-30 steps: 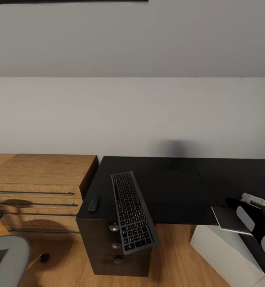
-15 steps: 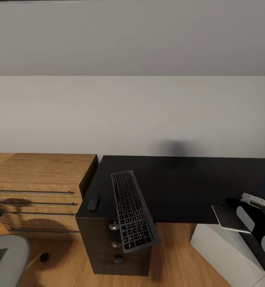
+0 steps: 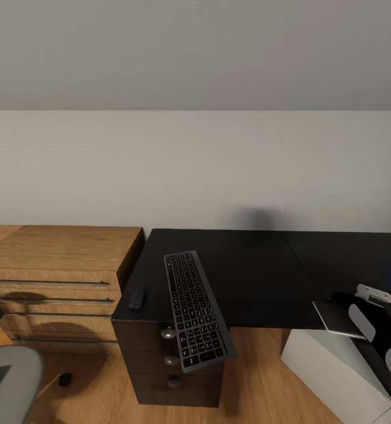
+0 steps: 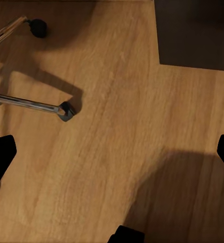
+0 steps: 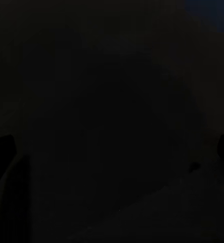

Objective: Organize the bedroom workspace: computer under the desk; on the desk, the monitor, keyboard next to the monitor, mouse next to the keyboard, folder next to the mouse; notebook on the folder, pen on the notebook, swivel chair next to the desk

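The notebook (image 3: 338, 320) hung off the desk (image 3: 260, 277) front edge, the right fingers spread open by it. The keyboard (image 3: 195, 309) overhung beside the mouse (image 3: 138, 299). Left fingers were spread above the floor. Next, I judged, the notebook needs gripping.

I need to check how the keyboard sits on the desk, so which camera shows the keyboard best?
The head view: the keyboard lies whole on the desk, its near end overhanging the front edge. The left wrist view looks at floor and chair legs; the right wrist view is too dark to tell.
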### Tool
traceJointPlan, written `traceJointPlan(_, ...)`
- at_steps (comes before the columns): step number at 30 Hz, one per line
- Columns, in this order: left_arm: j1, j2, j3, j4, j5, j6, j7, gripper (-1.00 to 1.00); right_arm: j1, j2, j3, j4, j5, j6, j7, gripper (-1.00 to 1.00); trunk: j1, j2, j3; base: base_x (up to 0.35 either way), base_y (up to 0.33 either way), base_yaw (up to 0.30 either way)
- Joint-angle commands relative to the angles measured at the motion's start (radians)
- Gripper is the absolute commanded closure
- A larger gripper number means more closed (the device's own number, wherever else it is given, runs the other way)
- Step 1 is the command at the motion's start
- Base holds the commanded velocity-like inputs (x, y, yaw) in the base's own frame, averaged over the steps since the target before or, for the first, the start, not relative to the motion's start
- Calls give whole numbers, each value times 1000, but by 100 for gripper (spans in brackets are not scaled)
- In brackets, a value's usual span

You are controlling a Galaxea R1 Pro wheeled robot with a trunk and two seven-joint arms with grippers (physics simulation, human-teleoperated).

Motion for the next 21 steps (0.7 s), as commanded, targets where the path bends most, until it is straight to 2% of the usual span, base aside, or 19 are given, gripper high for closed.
traceJointPlan(1,-1,1,-8,0,10,-6,5,-100,0,-1,5,3,-21,4,-7,-100,0,0,-1,0,0,0)
traceJointPlan(8,-1,4,-6,1,9,-7,5,-100,0,-1,6,3,-21,3,-7,-100,0,0,-1,-8,0,0)
traceJointPlan(16,-1,5,-5,2,9,-7,5,-100,0,-1,7,3,-20,3,-7,-100,0,0,-1,-197,0,0)
traceJointPlan(21,-1,5,-5,1,9,-7,5,-100,0,-1,7,3,-20,3,-8,-100,0,0,-1,-80,0,0)
